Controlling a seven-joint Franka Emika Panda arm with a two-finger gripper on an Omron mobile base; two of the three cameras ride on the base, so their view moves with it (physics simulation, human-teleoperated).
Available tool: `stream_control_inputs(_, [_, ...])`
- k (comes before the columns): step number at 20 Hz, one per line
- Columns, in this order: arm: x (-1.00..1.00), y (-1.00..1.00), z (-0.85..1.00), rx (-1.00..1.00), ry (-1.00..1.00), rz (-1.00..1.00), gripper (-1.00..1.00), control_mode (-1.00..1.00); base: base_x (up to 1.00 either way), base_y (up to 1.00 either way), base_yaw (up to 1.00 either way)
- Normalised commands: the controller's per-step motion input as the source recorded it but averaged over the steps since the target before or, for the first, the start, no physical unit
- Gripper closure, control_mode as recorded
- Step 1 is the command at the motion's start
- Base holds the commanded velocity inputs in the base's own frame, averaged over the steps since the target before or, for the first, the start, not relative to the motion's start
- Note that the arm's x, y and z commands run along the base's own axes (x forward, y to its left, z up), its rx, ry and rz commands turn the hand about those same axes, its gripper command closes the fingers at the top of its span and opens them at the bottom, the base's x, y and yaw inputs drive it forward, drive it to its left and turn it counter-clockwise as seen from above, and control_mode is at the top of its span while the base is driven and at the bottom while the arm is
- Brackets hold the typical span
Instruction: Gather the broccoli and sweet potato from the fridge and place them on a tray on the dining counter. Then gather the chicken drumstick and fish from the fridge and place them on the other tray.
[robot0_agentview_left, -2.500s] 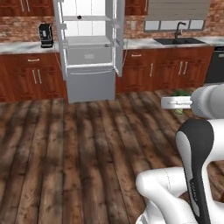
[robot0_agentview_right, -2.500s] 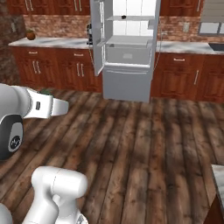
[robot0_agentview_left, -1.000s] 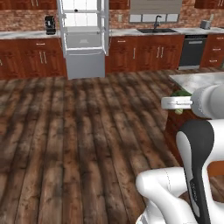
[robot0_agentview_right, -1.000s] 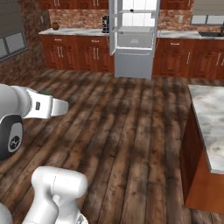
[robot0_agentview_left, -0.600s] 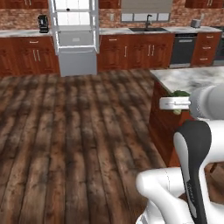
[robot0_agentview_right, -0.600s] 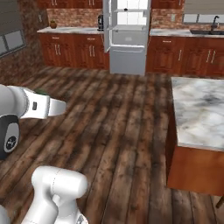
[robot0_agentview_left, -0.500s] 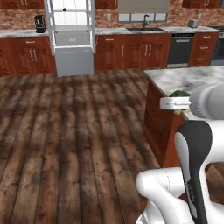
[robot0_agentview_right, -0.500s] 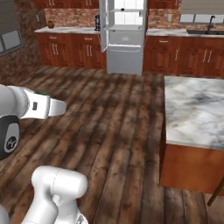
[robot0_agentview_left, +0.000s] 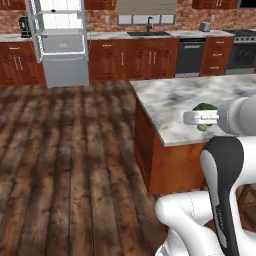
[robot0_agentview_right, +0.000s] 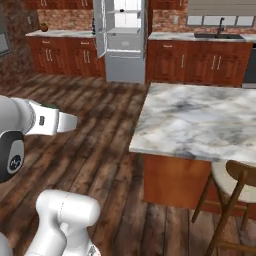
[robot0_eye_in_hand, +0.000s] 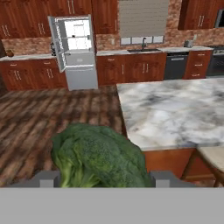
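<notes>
The pincer (robot0_eye_in_hand: 104, 178) is clamped on the broccoli (robot0_eye_in_hand: 98, 157), its two fingers (robot0_eye_in_hand: 43, 178) standing on either side of the green head, which is held up in the air. In the left base view the broccoli (robot0_agentview_left: 205, 110) shows above the near edge of the marble table (robot0_agentview_left: 172, 102). Well beyond, the fridge (robot0_eye_in_hand: 75, 50) stands open against the far wall
</notes>
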Motion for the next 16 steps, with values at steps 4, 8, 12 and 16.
stream_control_inputs(4, [0.0, 0.0, 0.0, 0.0, 0.0, 0.0, 1.0, 1.0, -0.38, -1.0, 0.0])
stream_control_inputs(8, [0.0, 0.0, 0.0, 0.0, 0.0, 0.0, 1.0, 1.0, -0.16, -1.0, 0.02])
stream_control_inputs(12, [0.0, 0.0, 0.0, 0.0, 0.0, 0.0, 1.0, 1.0, -0.06, -1.0, 0.04])
stream_control_inputs(16, [0.0, 0.0, 0.0, 0.0, 0.0, 0.0, 1.0, 1.0, -0.07, -1.0, 0.03])
